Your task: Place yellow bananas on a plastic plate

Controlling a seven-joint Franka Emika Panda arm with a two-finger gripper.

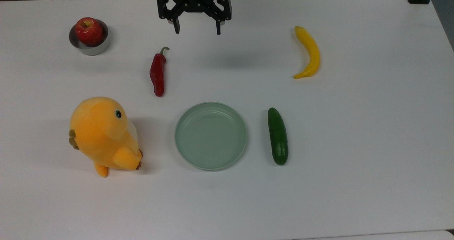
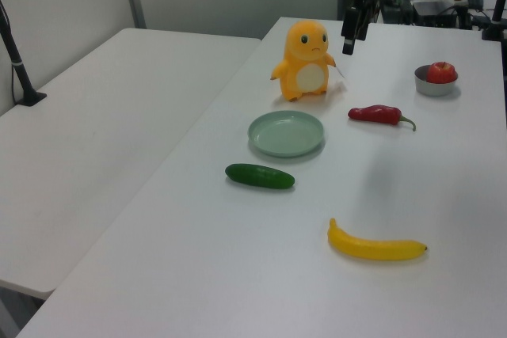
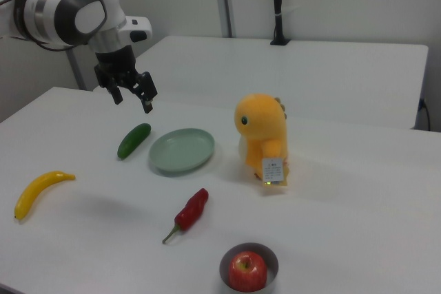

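A yellow banana lies well apart from my wide-spread, empty claw (image 1: 196, 31) above the surface's (image 1: 372, 133) far edge.

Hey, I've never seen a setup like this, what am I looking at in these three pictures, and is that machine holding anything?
It is a robot arm working over a white table. At the arm's end is a gripper, a black claw with two fingers; they are spread open with nothing between them, hanging above the table.

The three pictures show the same moment from three cameras: the top view looks down on the table, the left view and the right view look across it from opposite sides.

On the table lie a yellow banana, a pale green plate with nothing in it, a dark green cucumber beside the plate, a red chili pepper, an orange plush toy, and a red apple sitting in a small steel bowl. The banana lies apart from the plate.
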